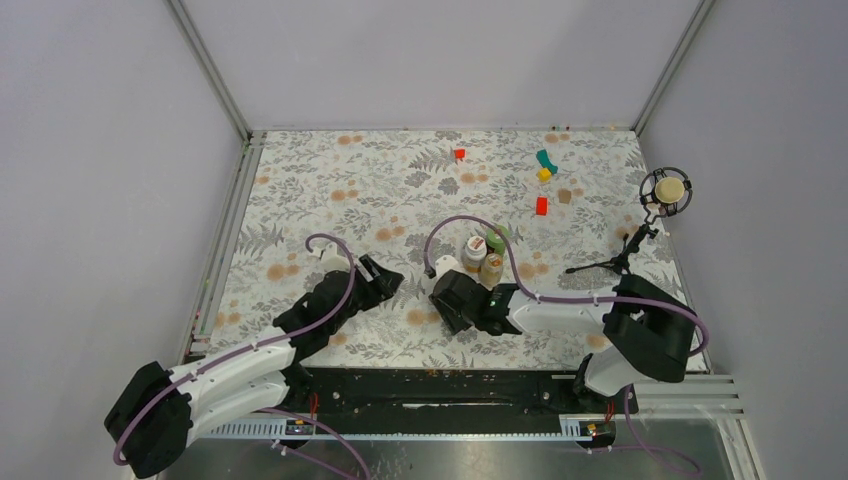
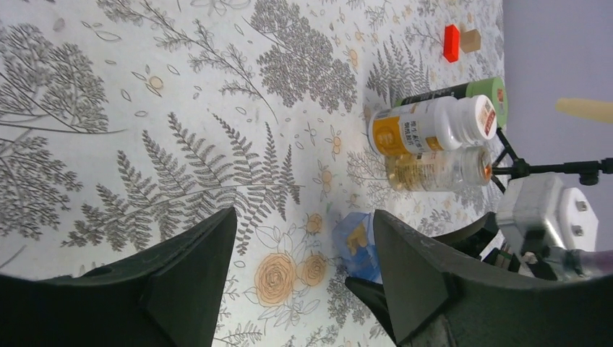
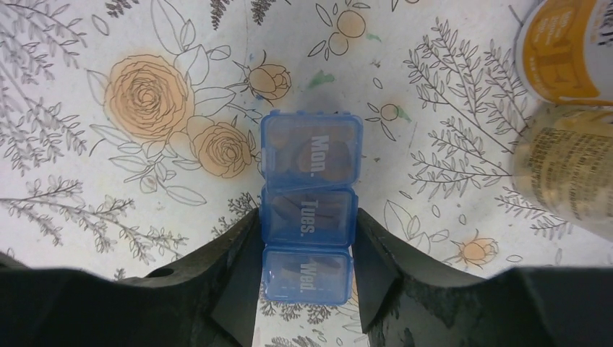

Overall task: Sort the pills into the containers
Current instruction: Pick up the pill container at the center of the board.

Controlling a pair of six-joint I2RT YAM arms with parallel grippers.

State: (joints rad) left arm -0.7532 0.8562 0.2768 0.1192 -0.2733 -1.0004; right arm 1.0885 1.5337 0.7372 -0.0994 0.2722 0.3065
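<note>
The translucent blue pill box (image 3: 309, 166) lies flat on the flowered tablecloth (image 3: 108, 181), right between the fingers of the right gripper (image 3: 307, 217). Its long axis runs straight out from the wrist. The "Wed." cell sits deepest between the jaws, "Tues." level with the fingertips, and "Mon." pokes out beyond them. The black fingers cross the narrow width and look pressed against both long sides, so I read this as a clamp on the box, which rests on the table. All three lids I can see are down. The plastic is glossy with rounded corners, likely slippery under hard pads.

The left gripper (image 2: 303, 217) stands open with only cloth between its jaws. From there the box shows as a blue corner ahead, beyond its right-side finger (image 2: 412, 275). The right arm is plainly the nearer one.

Off the right gripper's right-hand finger, close by, stand a white bottle with an orange label (image 3: 567, 47) and a clear amber one (image 3: 571, 173). A green-capped bottle (image 2: 470, 92) is behind them. A sideways swing could knock them.
</note>
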